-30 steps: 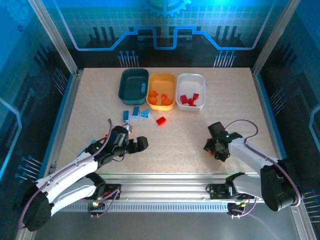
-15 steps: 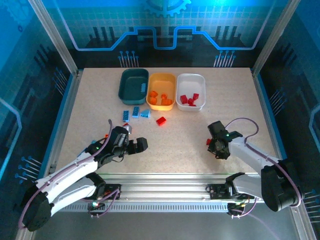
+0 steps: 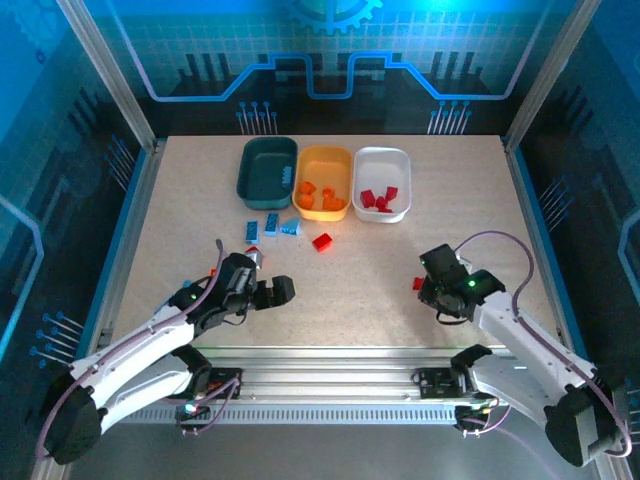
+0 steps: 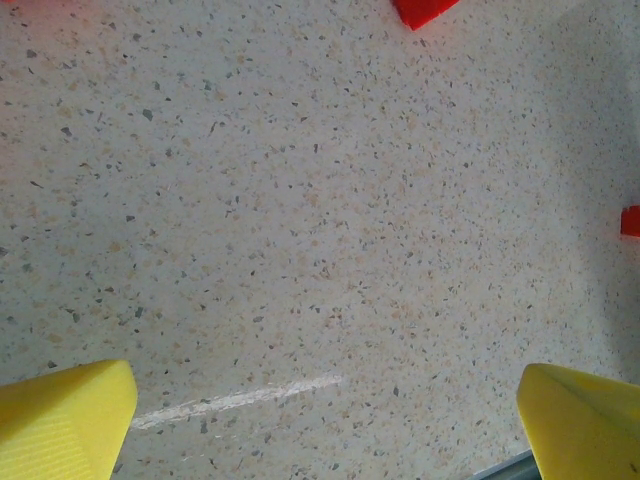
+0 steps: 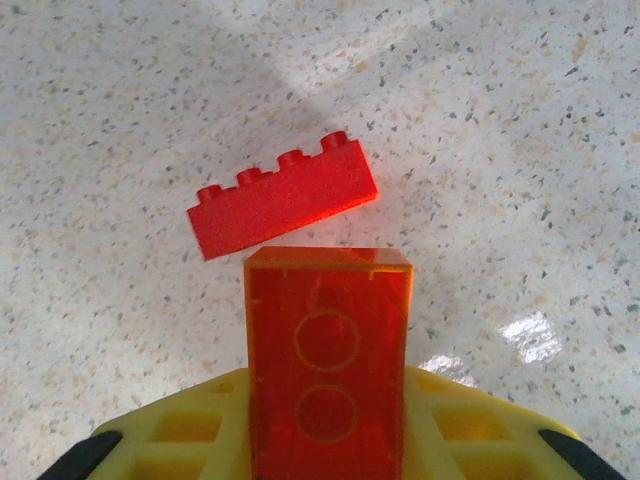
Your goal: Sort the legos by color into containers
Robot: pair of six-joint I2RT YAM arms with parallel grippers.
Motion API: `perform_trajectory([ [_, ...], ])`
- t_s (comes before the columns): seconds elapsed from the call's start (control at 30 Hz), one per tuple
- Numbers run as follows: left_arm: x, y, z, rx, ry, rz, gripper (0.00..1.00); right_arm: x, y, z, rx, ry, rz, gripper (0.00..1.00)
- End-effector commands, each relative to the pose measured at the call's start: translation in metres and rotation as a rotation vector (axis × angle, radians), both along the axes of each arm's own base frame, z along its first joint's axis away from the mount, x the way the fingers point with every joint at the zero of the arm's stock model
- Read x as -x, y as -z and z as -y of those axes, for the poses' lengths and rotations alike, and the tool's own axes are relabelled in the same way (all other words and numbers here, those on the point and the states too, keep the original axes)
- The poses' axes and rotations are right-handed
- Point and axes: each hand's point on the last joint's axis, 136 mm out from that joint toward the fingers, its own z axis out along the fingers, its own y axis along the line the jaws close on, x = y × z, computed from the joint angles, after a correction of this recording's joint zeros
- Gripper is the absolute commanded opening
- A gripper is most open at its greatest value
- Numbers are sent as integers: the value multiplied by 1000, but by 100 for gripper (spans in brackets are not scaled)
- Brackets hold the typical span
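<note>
Tabletop: we see a pale speckled tabletop (image 3: 460, 220) inside a metal-framed, blue-lit enclosure.
Containers: three trays stand side by side at 12 o'clock. They are the teal tray (image 3: 252, 180), the orange tray (image 3: 325, 160) holding orange pieces, and the white tray (image 3: 381, 158) holding red pieces.
Loose legos: blue bricks (image 3: 270, 227) lie just at 6 o'clock of the teal tray. A red brick (image 3: 322, 241) lies near them, at 6 o'clock of the orange tray.
Left arm: it reaches low across from 7 o'clock. The left gripper (image 3: 283, 290) is spread wide with nothing between its yellow fingers (image 4: 60, 415), over bare surface.
Right arm: it bends in from 5 o'clock. The right gripper (image 3: 428, 290) is closed on an orange brick (image 5: 328, 375), which stands on end with its underside towards the wrist camera.
Neighbour: a long red brick (image 5: 283, 206) lies flat just at 12 o'clock of the held one. We cannot tell whether they touch.
Edges and room: the middle of the tabletop lies open between both grippers and the trays. Both grippers sit near the 6 o'clock edge.
</note>
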Motion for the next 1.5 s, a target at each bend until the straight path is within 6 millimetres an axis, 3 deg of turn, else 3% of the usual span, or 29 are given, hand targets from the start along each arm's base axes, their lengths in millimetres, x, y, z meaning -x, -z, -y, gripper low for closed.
perform_trajectory([
  [0.0, -5, -14, 5, 7, 22, 27, 99, 2, -21, -8, 18, -37, 24, 27],
  [0.13, -11, -16, 1, 7, -19, 22, 99, -31, -60, -46, 14, -173, 130, 27],
  [0.27, -27, -12, -11, 49, -106, -52, 99, -89, -94, -106, 27, -347, 230, 27],
  [0.4, -41, -15, -18, 228, -172, -124, 99, -157, -109, -163, 37, -487, 310, 27],
  [0.53, -44, -29, -13, 467, -174, -168, 99, -221, -96, -203, 64, -563, 303, 26],
  [0.63, -34, -30, -16, 444, -161, -214, 99, -263, -72, -225, 71, -594, 259, 26],
  [0.8, -22, -34, -21, 415, -159, -217, 99, -304, -34, -243, 70, -623, 186, 28],
  [0.97, -21, -32, -21, 413, -160, -219, 99, -322, -17, -251, 51, -650, 148, 31],
  [1.07, -22, -32, -19, 424, -147, -226, 99, -324, -20, -250, 33, -642, 144, 52],
  [1.17, -24, -35, -18, 428, -139, -212, 99, -321, -42, -254, 30, -659, 182, 60],
  [1.3, -26, -42, -16, 435, -122, -195, 99, -303, -95, -253, 49, -673, 272, 60],
  [1.4, -25, -44, -14, 439, -111, -185, 99, -278, -125, -235, 99, -640, 330, 61],
  [1.47, -24, -44, -13, 444, -104, -175, 99, -255, -129, -212, 116, -589, 321, 65],
])
